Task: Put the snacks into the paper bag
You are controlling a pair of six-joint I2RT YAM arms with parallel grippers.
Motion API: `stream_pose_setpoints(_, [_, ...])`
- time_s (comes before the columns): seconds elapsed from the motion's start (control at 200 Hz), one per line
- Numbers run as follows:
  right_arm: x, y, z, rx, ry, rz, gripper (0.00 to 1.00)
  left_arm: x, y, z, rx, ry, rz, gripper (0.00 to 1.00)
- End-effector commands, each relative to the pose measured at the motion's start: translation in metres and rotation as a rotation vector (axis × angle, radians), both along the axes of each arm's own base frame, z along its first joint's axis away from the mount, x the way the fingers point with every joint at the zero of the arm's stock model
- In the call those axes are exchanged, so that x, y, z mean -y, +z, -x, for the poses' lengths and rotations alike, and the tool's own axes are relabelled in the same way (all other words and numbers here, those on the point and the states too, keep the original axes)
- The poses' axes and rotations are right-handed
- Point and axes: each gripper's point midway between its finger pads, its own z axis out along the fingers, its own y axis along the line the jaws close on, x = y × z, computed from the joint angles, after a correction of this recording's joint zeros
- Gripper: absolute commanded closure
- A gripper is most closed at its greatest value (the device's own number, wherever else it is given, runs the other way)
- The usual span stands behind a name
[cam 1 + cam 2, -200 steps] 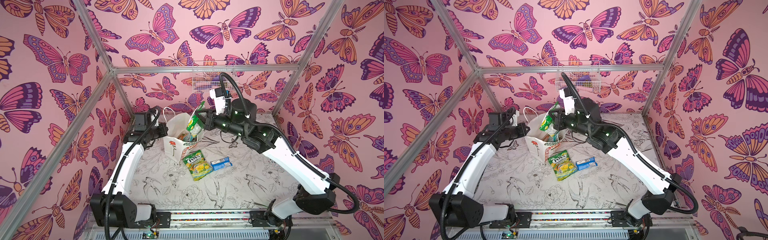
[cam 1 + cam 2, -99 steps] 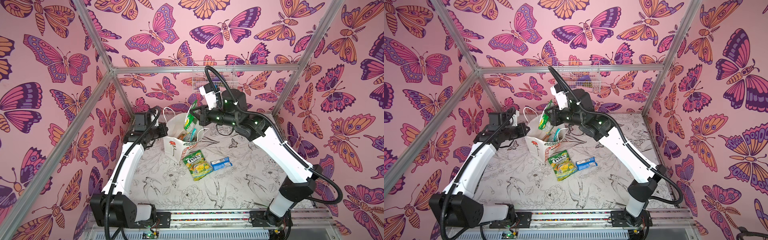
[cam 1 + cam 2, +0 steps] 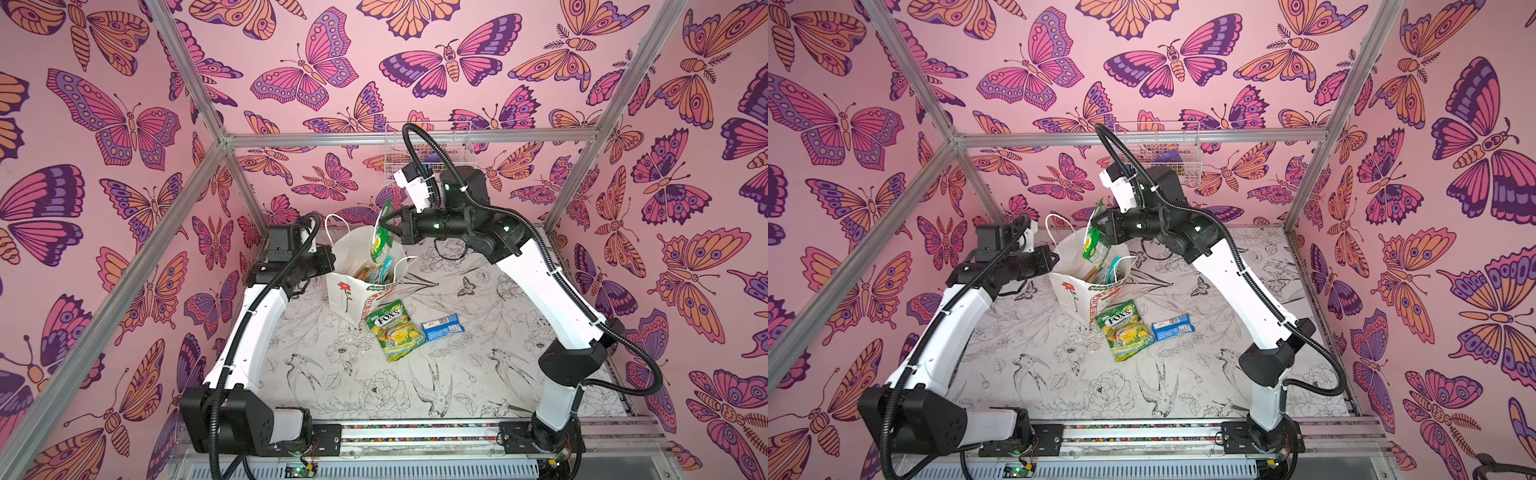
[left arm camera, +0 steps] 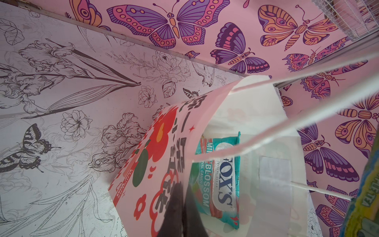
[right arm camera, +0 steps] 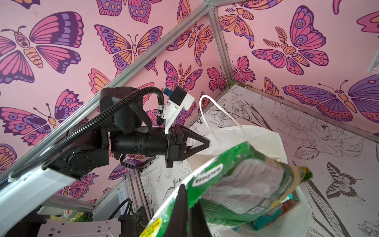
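Above the open mouth of the paper bag (image 3: pixel 347 266), at the far middle of the desk (image 3: pixel 478 374), the right pincer (image 3: pixel 387 225) is clenched on the upper part of a green snack packet (image 3: pixel 384 245). The packet hangs with its long axis nearly upright, its lower end seemingly just inside the mouth, so the way in is straight down. The left pincer (image 5: pixel 206 142) is clamped on the bag's left rim. A green-yellow FOX'S bag (image 3: pixel 395 330) and a small blue-white packet (image 3: pixel 442 327) lie on the desk just near of the bag.

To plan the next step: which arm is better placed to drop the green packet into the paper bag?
Right: the right claw is shut on the green packet, which hangs over the open paper bag. The left claw pinches the bag's rim.
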Motion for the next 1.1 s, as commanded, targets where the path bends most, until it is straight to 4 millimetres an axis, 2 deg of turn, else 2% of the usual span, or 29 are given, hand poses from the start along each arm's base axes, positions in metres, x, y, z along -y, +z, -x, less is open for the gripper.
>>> stream_pose_setpoints(0.0, [-0.002, 0.004, 0.005, 0.028, 0.067, 0.003, 1.00, -0.003, 0.020, -0.003, 0.079, 0.009, 0.009, 1.00])
stream_pose_setpoints(0.371, [-0.010, -0.016, -0.003, -0.014, 0.100, 0.028, 1.00, -0.004, 0.019, -0.004, 0.076, 0.010, 0.011, 1.00])
stream_pose_setpoints(0.676, [-0.018, -0.019, 0.011, -0.052, 0.196, 0.003, 1.00, -0.004, 0.020, -0.003, 0.077, 0.011, 0.012, 1.00])
stream_pose_setpoints(1.097, [-0.021, -0.030, 0.017, -0.086, 0.240, 0.020, 1.00, -0.004, 0.020, -0.003, 0.078, 0.009, 0.012, 1.00])
